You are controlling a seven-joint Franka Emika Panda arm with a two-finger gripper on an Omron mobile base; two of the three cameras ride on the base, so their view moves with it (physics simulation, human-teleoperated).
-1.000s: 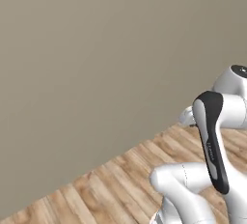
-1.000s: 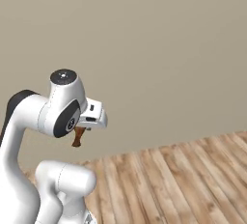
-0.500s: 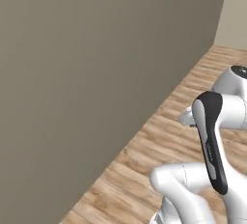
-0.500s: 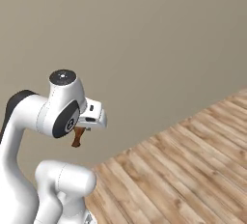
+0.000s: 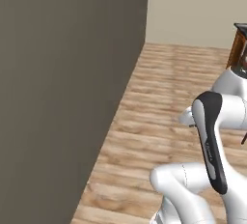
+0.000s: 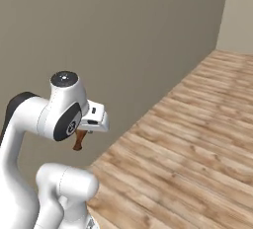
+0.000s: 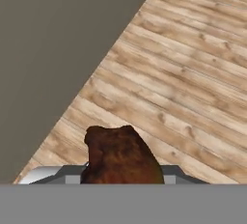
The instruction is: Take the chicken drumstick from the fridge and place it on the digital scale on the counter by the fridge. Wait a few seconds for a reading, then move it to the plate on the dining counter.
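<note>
A plain grey-brown wall (image 5: 62,88) stands close on the left, with bare wood floor (image 6: 197,144) stretching right and far. The gripper (image 6: 81,136) hangs over that floor, its fingers clamped on the chicken drumstick (image 7: 120,158).
</note>
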